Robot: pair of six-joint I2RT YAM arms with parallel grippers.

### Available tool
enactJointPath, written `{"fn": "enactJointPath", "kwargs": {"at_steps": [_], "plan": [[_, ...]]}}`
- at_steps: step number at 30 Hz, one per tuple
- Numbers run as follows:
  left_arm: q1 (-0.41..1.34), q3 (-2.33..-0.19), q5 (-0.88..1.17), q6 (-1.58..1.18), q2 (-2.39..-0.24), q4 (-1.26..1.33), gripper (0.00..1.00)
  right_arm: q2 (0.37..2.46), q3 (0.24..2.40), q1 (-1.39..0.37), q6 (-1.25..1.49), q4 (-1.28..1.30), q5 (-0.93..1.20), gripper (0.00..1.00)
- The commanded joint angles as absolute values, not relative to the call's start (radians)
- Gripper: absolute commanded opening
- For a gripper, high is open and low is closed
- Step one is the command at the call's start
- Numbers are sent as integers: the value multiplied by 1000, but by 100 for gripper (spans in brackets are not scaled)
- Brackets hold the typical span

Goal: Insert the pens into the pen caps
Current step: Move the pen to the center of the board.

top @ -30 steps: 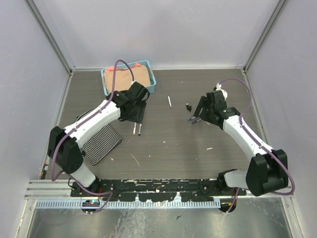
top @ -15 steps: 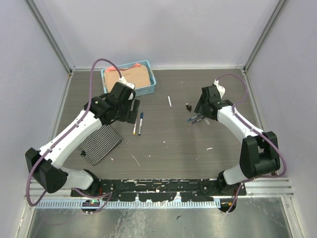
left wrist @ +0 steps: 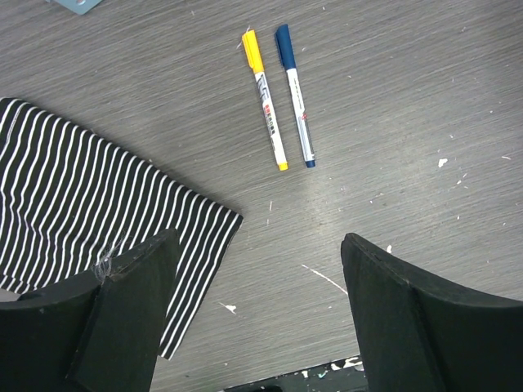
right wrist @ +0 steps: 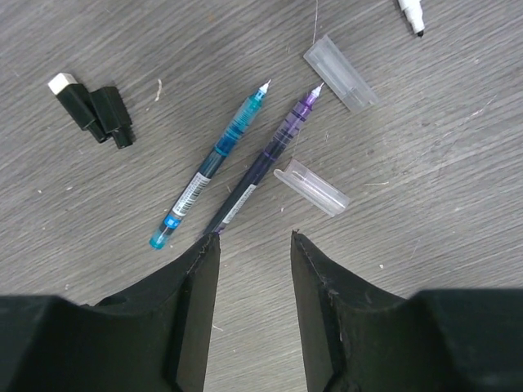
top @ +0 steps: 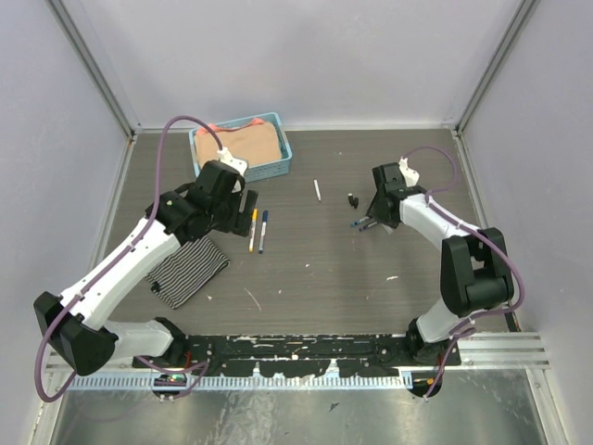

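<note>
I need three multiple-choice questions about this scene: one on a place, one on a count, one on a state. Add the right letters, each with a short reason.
1. In the left wrist view, where does the striped cloth lie from the yellow-capped pen?
A) to its left
B) to its right
C) on top of it

2. In the right wrist view, how many clear caps lie loose beside the purple pen?
A) one
B) two
C) four

3. The teal pen is:
A) capped
B) uncapped, tip bare
C) gripped in the jaws

Answers:
1 A: the cloth fills the left side, apart from the pen.
2 B: one cap lies near the tip, one by the barrel.
3 B: its fine tip shows bare.
</note>
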State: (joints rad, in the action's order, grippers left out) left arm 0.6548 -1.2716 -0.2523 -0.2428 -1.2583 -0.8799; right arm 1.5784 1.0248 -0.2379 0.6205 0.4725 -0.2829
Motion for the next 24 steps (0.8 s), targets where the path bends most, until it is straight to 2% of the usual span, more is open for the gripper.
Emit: {"fn": "enactJointPath", "kwargs": {"at_steps": [1, 24], "plan": [[651, -1266, -258, -230, -1255, -870, 86, 1601, 1060, -234, 651, 439, -294, 45], [652, -1259, -254, -225, -1246, -866, 86, 1703, 1090, -235, 660, 414, -273, 38]]}}
